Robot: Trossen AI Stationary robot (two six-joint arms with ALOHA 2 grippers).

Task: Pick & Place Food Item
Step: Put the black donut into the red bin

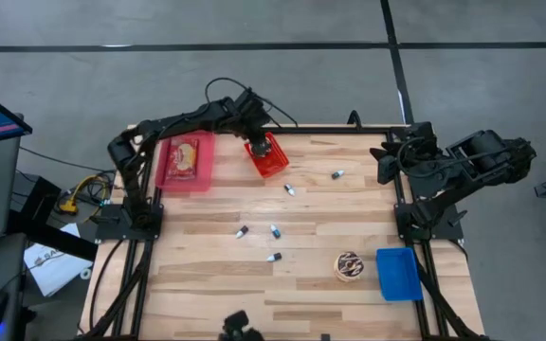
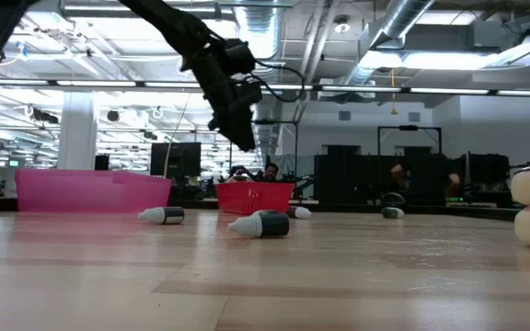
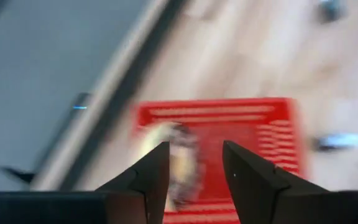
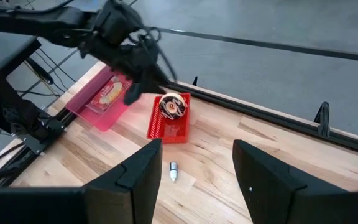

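A red basket stands on the table near its far edge. In it lies a chocolate-iced donut, resting on the basket's floor toward the far end. My left gripper hangs open just above the basket, its fingers pointing slantwise down at the donut without touching it. In the low view the left gripper is clear above the basket's rim. My right gripper waits open, raised at the table's right edge, with nothing between its fingers.
A pink tray with a packaged food item stands left of the basket. A second donut and a blue tray sit near the front right. Several small capsules lie scattered across the table's middle.
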